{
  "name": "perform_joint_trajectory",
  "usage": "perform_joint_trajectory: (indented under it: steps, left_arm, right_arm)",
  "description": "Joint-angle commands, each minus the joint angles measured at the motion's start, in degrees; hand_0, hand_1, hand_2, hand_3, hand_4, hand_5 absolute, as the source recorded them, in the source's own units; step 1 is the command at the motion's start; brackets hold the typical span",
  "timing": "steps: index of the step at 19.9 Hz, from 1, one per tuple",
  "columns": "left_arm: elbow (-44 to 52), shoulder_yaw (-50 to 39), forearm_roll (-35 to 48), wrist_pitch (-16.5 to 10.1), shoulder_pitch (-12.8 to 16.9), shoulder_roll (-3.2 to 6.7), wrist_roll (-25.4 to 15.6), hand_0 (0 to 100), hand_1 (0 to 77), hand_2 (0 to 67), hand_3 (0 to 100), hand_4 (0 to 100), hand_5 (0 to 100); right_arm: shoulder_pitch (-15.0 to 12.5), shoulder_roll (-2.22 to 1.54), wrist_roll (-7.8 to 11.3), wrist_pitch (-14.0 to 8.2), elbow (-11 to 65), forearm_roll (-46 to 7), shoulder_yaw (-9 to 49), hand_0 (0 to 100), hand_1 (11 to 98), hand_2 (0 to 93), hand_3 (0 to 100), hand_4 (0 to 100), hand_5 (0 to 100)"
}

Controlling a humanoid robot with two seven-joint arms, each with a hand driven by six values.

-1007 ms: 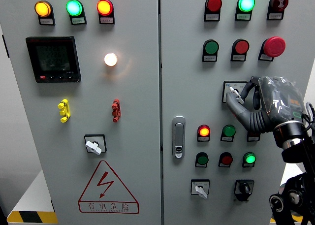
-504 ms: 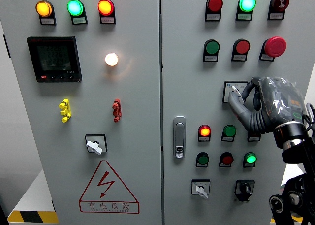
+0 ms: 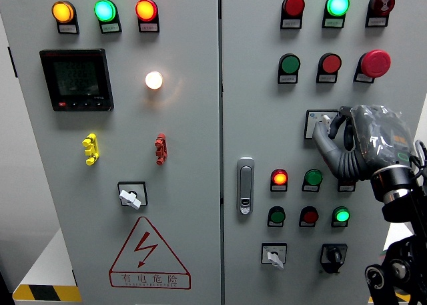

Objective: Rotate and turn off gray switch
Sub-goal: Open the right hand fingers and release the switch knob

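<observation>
The right hand [image 3: 363,145], grey with a clear wrinkled cover over its back, comes in from the lower right edge on a black jointed forearm. It is raised against the right door of the control cabinet [image 3: 220,85], palm toward the panel. The fingers [image 3: 325,143] curl toward the gray switch [image 3: 319,123], a rotary selector on a square plate just below the row of green, red and mushroom-head push buttons [image 3: 373,63]. The fingertips lie on the switch knob and hide most of it; whether they are clamped on it or only touching cannot be told.

The cabinet is pale grey with two doors meeting at a vertical seam. The right door carries a chrome door handle [image 3: 245,185] and lit red and green indicator lamps [image 3: 280,178] beside the hand, with two more selectors near the bottom. The left door bears three lit pilot lamps [image 3: 105,11], a dark digital meter [image 3: 75,79], a glowing white lamp [image 3: 153,80] and a red triangular warning sign [image 3: 149,253]. Yellow-and-black hazard tape [image 3: 45,293] marks the floor at lower left.
</observation>
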Motion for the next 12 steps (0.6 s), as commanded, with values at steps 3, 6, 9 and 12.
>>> perform_joint_trajectory:
  steps: [3, 6, 9, 12]
  left_arm:
    - [0.0, 0.0, 0.1, 0.0, 0.0, 0.0, 0.0, 88, 0.0, 13.3, 19, 8, 11]
    - [0.0, 0.0, 0.0, 0.0, 0.0, 0.0, 0.0, 88, 0.0, 13.3, 19, 8, 11]
    - [0.0, 0.0, 0.0, 0.0, 0.0, 0.0, 0.0, 88, 0.0, 13.3, 19, 8, 11]
    - [0.0, 0.0, 0.1, 0.0, 0.0, 0.0, 0.0, 88, 0.0, 13.3, 19, 8, 11]
  right_arm:
    - [-0.3, 0.0, -0.01, -1.1, 0.4, 0.1, 0.0, 80, 35.9, 67.4, 100, 100, 100]
    - [-0.6, -0.09, -0.01, -1.8, 0.7, 0.2, 0.3, 86, 29.5, 61.4, 100, 100, 100]
    - [-2.0, 0.0, 0.43, -2.7, 2.5, 0.5, 0.7, 83, 28.8, 58.7, 100, 100, 100]
    - [-3.7, -0.09, 1.13, -3.0, 4.9, 0.5, 1.4, 77, 28.3, 57.6, 90, 94, 100]
